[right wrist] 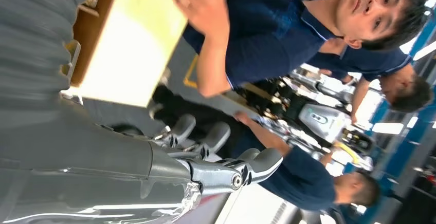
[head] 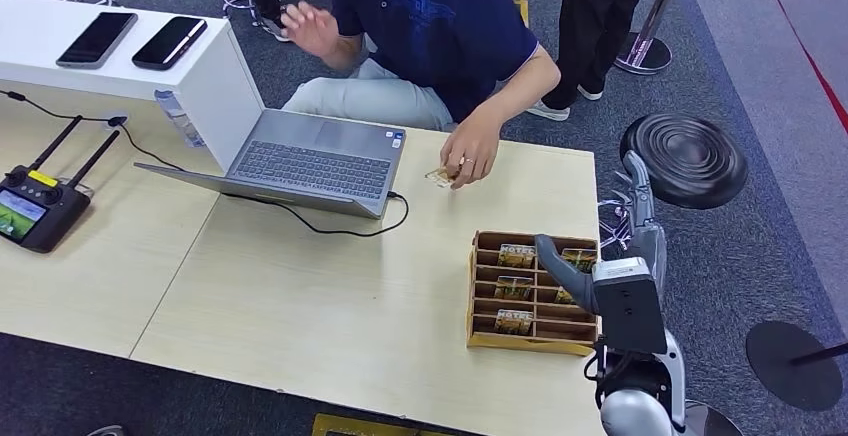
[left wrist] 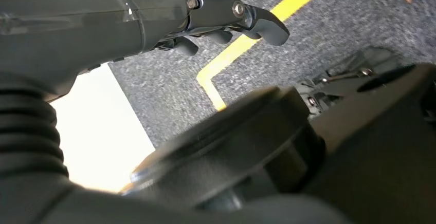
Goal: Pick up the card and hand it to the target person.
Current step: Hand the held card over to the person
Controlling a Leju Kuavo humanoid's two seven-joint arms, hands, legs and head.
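On table, card (head: 440, 177) under person's hand (head: 472, 156)

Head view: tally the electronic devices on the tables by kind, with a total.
Phones: 2
Laptop: 1
Remote controller with antennas: 1
Total: 4

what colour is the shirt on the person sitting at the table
Dark navy blue, a short-sleeved shirt. It shows best in the head view.
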